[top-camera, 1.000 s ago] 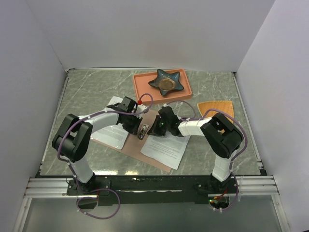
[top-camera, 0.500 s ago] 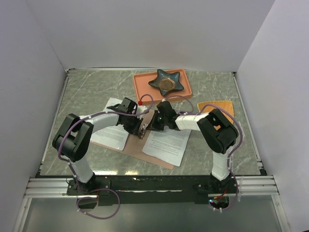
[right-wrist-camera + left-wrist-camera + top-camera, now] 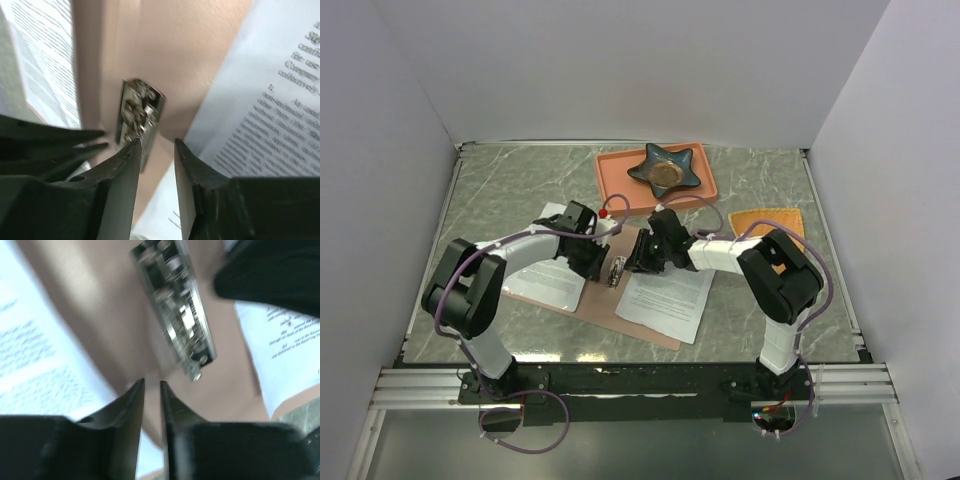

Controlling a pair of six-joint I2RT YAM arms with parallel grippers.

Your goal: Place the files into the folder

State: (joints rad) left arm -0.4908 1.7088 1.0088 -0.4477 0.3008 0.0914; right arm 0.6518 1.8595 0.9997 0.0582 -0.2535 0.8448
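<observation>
The pinkish-brown folder (image 3: 605, 305) lies open and flat in the middle of the table, with its silver clip (image 3: 617, 271) at the spine. One printed sheet of the files (image 3: 552, 282) lies on its left half. Another (image 3: 665, 300) lies over its right half and off the edge. My left gripper (image 3: 593, 262) hangs just left of the clip, jaws nearly closed and empty (image 3: 151, 382). My right gripper (image 3: 638, 260) is just right of the clip, jaws a little apart and empty (image 3: 157, 142). The clip shows close in both wrist views (image 3: 177, 305) (image 3: 137, 117).
A salmon-orange tray (image 3: 616, 182) holding a dark star-shaped dish (image 3: 665, 170) stands at the back. An orange fan-shaped mat (image 3: 765, 222) lies at the right. A corner of the left sheet pokes out behind the left arm. White walls close three sides.
My right gripper has barely moved, and the right sheet has shifted slightly. My left arm has edged a little left.
</observation>
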